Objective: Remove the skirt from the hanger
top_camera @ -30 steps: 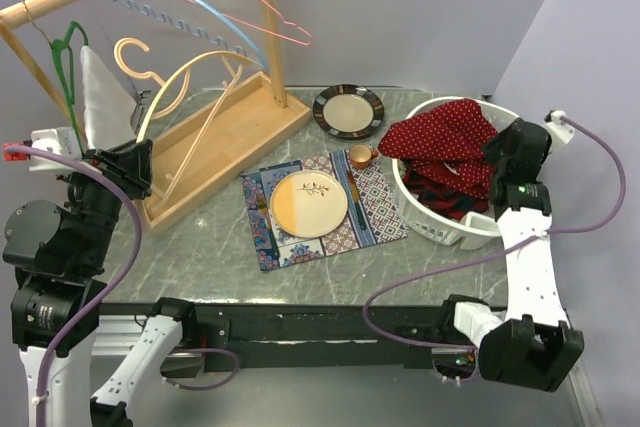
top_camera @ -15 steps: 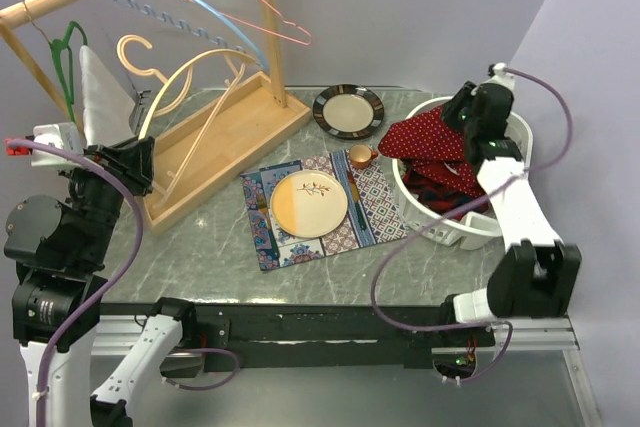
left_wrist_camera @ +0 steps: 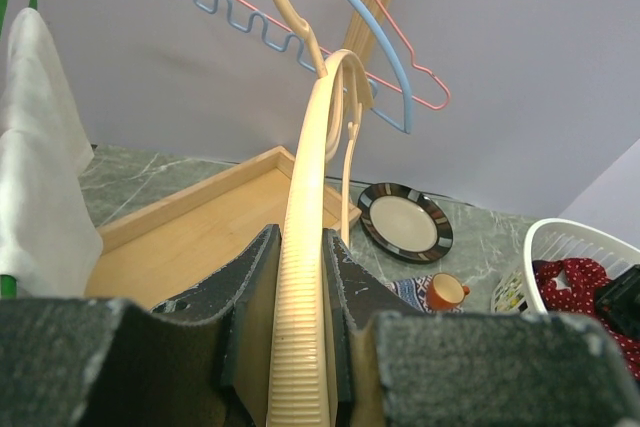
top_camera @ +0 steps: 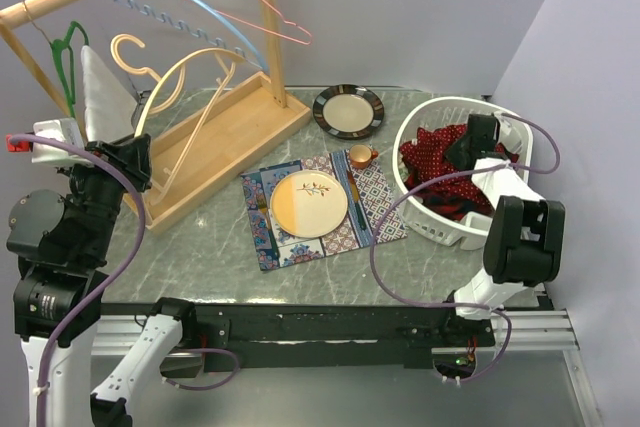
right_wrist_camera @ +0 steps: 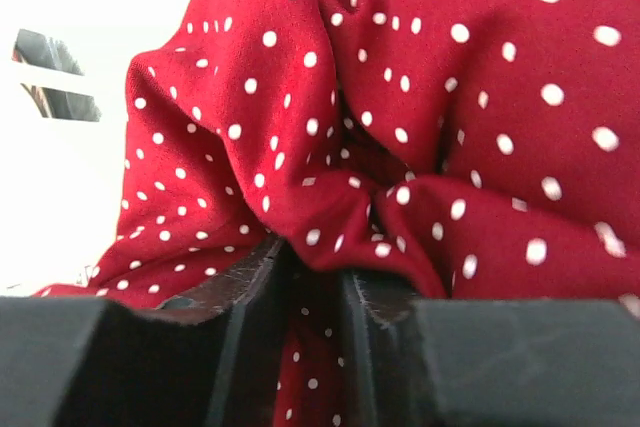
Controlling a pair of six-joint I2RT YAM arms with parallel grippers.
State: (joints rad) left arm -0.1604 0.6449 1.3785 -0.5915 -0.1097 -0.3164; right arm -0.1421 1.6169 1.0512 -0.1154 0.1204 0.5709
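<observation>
We log the left gripper (left_wrist_camera: pixel 300 277) clamped on the hanger (left_wrist_camera: pixel 318 137), likely steadying it. The right gripper (right_wrist_camera: pixel 312 267) pinches a skirt (right_wrist_camera: pixel 480 127) fold down in the basket (top_camera: pixel 425 222) — skirt seemingly off.

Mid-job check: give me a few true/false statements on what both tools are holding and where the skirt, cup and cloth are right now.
1. The left tool is shut on the cream hanger. True.
2. The right tool pinches the red polka-dot skirt. True.
3. The skirt hangs on the cream hanger. False: it lies in the white laundry basket.
4. The orange cup stands inside the basket. False: it stands at the far edge of the placemat.
5. The white cloth hangs on the cream hanger. False: it hangs on the green hanger.
</observation>
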